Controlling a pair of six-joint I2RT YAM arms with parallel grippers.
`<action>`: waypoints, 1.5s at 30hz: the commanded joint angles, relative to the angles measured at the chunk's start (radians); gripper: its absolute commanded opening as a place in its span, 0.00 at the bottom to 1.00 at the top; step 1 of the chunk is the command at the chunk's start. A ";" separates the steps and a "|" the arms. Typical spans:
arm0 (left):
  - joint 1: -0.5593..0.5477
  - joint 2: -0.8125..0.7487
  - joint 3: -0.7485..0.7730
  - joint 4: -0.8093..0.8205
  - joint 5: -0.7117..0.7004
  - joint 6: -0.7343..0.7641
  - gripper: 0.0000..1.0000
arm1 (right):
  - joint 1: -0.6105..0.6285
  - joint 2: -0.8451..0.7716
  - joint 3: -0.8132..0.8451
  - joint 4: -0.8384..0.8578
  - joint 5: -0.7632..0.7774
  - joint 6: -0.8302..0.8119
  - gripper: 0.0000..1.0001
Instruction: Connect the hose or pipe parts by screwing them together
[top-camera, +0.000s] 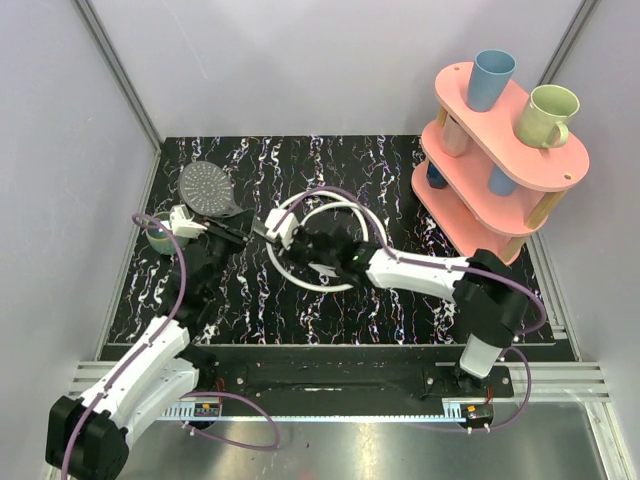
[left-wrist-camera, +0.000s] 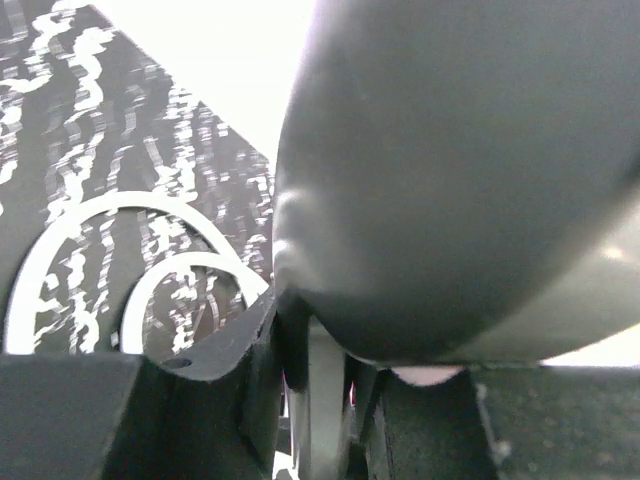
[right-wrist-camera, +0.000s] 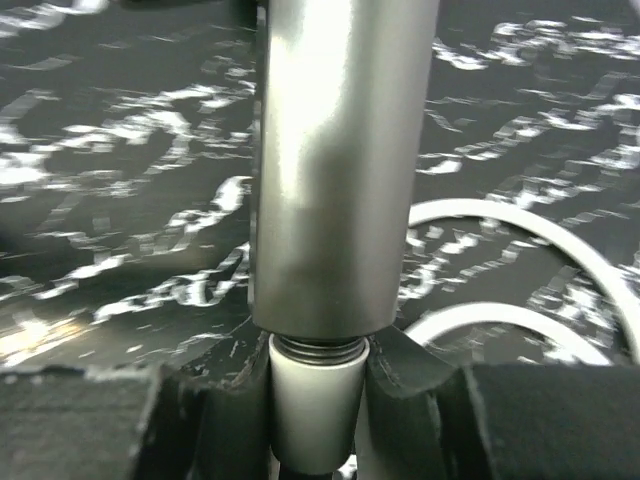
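Now, shower head: lies at the upper left of the bench in the top view, round face up. Its handle runs toward the middle of the frame, so the free end meets the hose.
Left end effector: closed tight on the handle close under the head. It seems to act as an anchor, so the head cannot spin while the other part is turned.
Right end effector: closed on the hose's white end fitting, one finger on either side. The grip sits low, leaving the fitting's mouth free.
Joint: the end fitting is in line with the handle and touches its end. A narrow band of thread shows between them, so the screwing looks started but not finished.
Hose lay: loose white loops on the bench at the centre of the top view. The slack should let the fitting turn without dragging.
Risk: cross-threading if the two axes tilt apart, and twist building up in the hose.
Shelf rack: pink, at the upper right, well apart from the work.
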 joint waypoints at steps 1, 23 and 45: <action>-0.021 -0.003 -0.135 0.552 0.351 0.193 0.00 | -0.157 -0.113 0.001 0.130 -0.486 0.252 0.00; -0.021 0.031 -0.028 0.279 0.192 0.238 0.00 | -0.403 -0.265 -0.205 0.236 -0.628 0.403 0.69; -0.022 0.136 0.367 -0.389 -0.080 0.020 0.00 | 0.066 -0.121 0.057 -0.075 0.257 -0.068 0.91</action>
